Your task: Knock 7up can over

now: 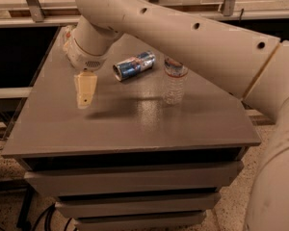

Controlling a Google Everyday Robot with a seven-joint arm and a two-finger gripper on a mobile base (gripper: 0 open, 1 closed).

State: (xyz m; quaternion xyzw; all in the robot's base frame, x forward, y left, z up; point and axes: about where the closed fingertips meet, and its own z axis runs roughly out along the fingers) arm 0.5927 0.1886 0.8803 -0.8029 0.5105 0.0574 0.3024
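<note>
Tabletop: grey, smooth.
Gripper: low over left side; spread cannot be told.
7up can: not discernible; presumably light, rigid; push near top rim.

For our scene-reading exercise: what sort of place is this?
Probably a robot test lab: grey drawer cabinet, lying blue-and-silver can, clear plastic bottle, cream gripper low over the cabinet's left side.

The gripper hangs low over the table — not touching it — near a sideways blue can.
</note>
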